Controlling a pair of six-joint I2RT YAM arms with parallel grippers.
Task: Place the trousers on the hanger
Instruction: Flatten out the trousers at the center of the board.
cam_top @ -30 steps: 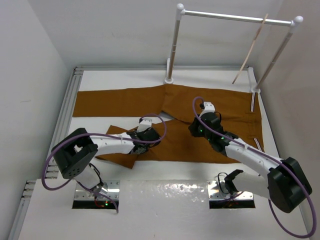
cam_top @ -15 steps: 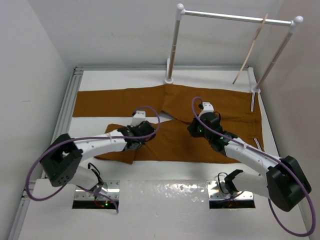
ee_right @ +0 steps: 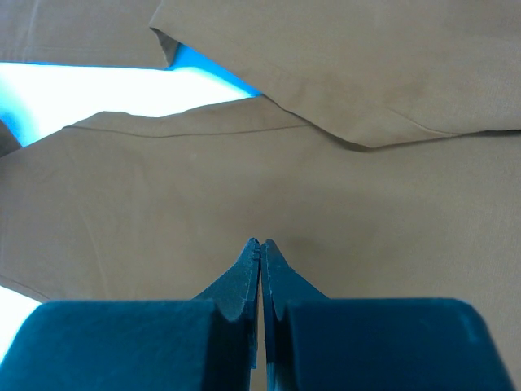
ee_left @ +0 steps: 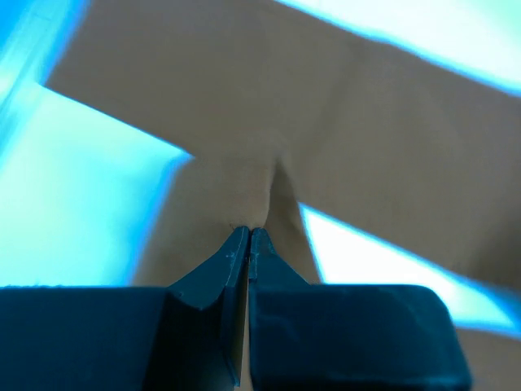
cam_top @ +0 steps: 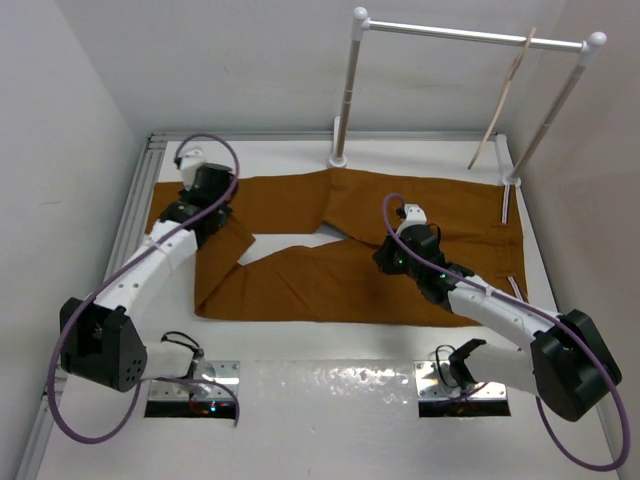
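On the left, the left claw is squeezed together on a fold of the long rust-brown cloth trousers. In the wrist view the cloth rises in a little tent at its tips. It holds a leg end up near the far left side of the white table.

The trousers lie spread flat across the table. In the middle, the right claw is closed too and hovers above the cloth.

On the far right, the thin pale beige hanger hangs on the white pipe rail, well apart from the trousers.

I think the step is laying the legs neatly together. Next, the left claw should set its leg down straight, and then a claw must fetch the hanger.
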